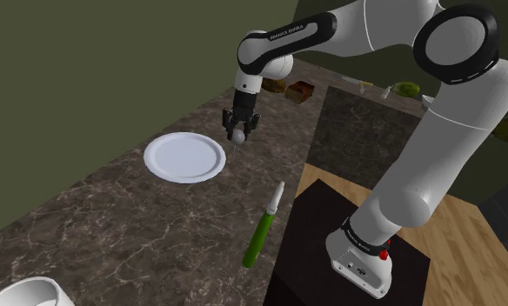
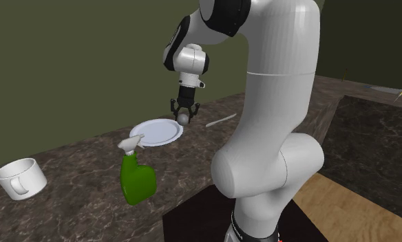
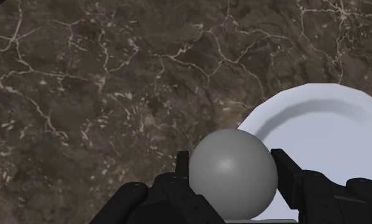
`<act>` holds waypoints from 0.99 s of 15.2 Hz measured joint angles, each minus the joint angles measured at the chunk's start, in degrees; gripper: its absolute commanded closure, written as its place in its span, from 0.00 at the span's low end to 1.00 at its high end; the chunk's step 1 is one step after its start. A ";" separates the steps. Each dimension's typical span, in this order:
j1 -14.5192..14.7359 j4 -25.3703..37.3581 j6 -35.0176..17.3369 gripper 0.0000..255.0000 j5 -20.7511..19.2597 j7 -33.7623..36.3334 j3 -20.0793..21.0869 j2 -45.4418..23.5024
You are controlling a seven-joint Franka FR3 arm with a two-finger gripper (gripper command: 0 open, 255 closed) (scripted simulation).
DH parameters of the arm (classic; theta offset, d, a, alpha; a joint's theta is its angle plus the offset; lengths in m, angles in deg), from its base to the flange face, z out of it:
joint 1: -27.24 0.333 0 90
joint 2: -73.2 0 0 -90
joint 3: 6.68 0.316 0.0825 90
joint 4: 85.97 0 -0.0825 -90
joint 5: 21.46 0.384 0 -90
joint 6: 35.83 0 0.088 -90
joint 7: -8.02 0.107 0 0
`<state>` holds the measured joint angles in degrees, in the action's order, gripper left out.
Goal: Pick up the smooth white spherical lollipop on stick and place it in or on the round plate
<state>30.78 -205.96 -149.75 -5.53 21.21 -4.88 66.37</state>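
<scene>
The lollipop's pale grey-white ball (image 3: 232, 173) sits clasped between my two black fingers (image 3: 186, 170). My gripper (image 1: 239, 131) is shut on the lollipop (image 1: 237, 136) and hangs above the dark marble counter, just off the rim of the round white plate (image 1: 184, 157) on the shoulder view's right. In the second exterior view the lollipop (image 2: 184, 117) in my gripper (image 2: 184, 113) is raised above the plate's (image 2: 156, 130) near-right edge. Part of the plate (image 3: 334, 124) lies below, beside the ball. A thin stick seems to hang beneath the ball.
A green spray bottle (image 1: 261, 235) lies on the counter near the dark stand (image 1: 317, 252); it is large in the second exterior view (image 2: 138, 180). A white mug (image 2: 19, 179) stands at the counter's near end. Food items (image 1: 300, 91) and a green fruit (image 1: 406, 89) sit at the back.
</scene>
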 measured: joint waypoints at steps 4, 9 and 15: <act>0.00 0.01 0.01 1.00 0.00 0.00 0.00 0.00; -0.09 1.12 2.23 1.00 -0.27 0.51 -0.09 1.14; -0.10 3.15 6.10 1.00 -0.58 1.60 -0.10 3.13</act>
<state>30.68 -202.82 -143.65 -6.11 22.82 -4.98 69.50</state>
